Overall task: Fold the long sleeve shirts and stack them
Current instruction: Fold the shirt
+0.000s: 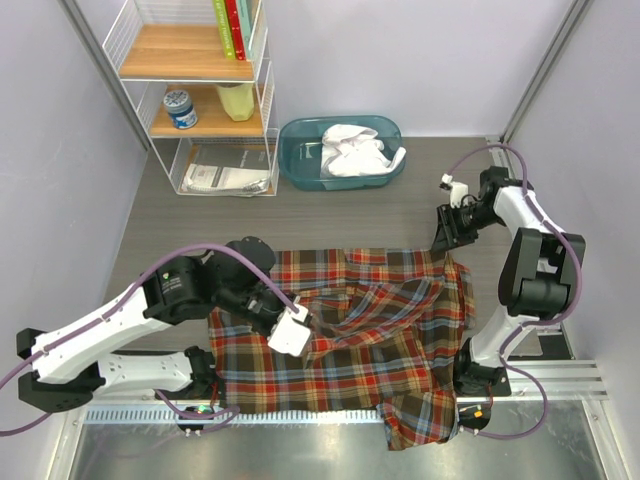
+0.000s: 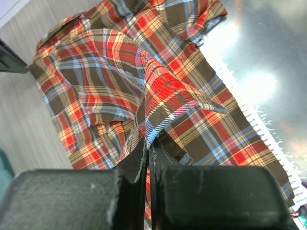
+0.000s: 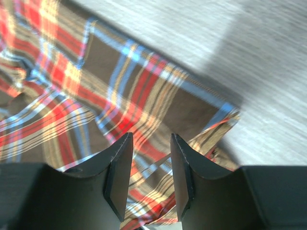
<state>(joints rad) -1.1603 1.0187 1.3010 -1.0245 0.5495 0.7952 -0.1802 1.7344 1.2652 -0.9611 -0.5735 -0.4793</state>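
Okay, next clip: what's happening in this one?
Two arms are working on a plaid shirt lying rumpled on the table. The left gripper is shut on a fold near its middle, holding it up in a ridge. The right gripper is at the far right corner, jaws apart over the hem. A white shirt sits in the teal bin; nothing is stacked yet.

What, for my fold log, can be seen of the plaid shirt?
The shirt is soft flannel-like cloth in red, brown, blue and yellow plaid. It lies spread but rumpled on the table, its near right corner spilling over the near edge. The left hand is shut on a fold left of the middle, raising a ridge. The right hand, jaws apart, is at its far right corner.
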